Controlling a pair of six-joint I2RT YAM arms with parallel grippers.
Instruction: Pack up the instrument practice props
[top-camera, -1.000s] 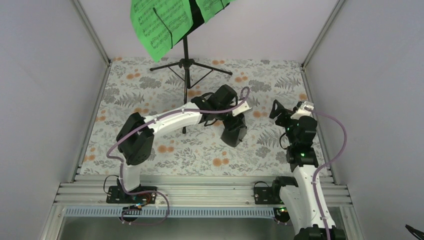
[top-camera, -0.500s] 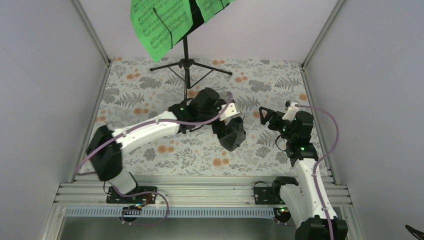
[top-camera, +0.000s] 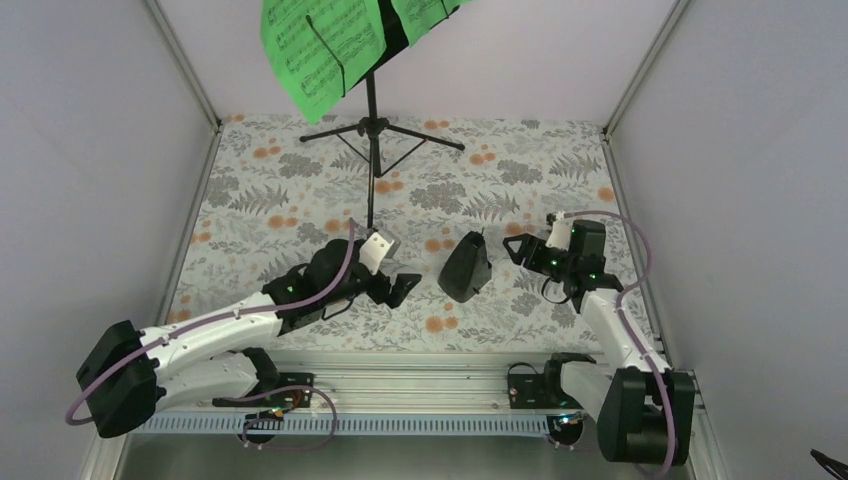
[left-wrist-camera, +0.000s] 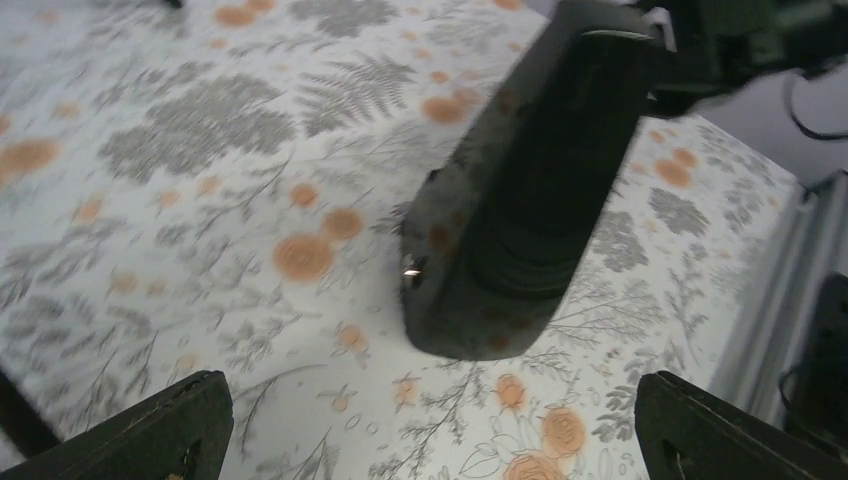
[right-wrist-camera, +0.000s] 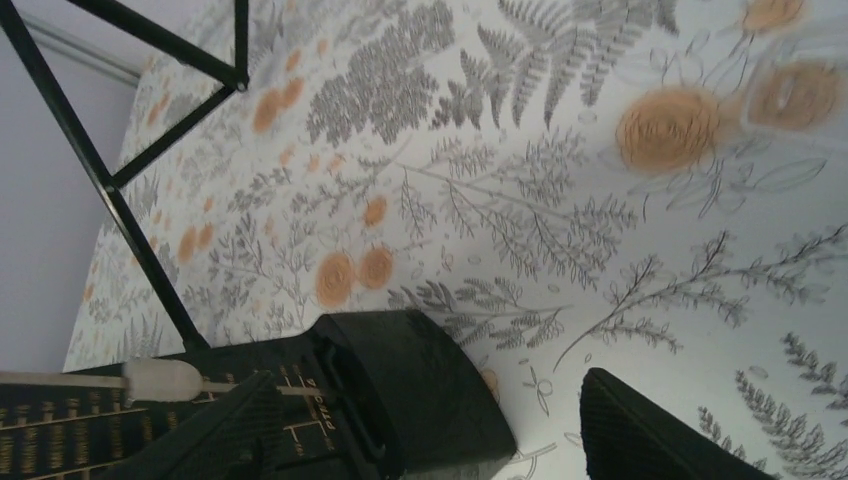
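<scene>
While the metronome (top-camera: 465, 268) stands upright toward the tabletop's (top-camera: 300, 180) near edge, it is flanked by left gripper (top-camera: 402, 286) and right gripper (top-camera: 518, 248), both with jaws apart; right judged nearer.

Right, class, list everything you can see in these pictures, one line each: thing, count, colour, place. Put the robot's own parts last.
Stand: one, black, on its tripod at the far middle of the table.
Sheets: two showing, bright green, on the stand's desk.
Metronome: one, dark, on the table between the two claws.
Table: one, white cloth with grey and orange flowers, under everything.
Walls: three, pale grey, left, right and far sides.
Rail: one, silver, along the near edge.
Cables: two, purple, one along each arm.
Arms: two, white and black, bases on the rail.
Left claw: one, black, open, left of the metronome.
Right claw: one, black, open, right of the metronome.
</scene>
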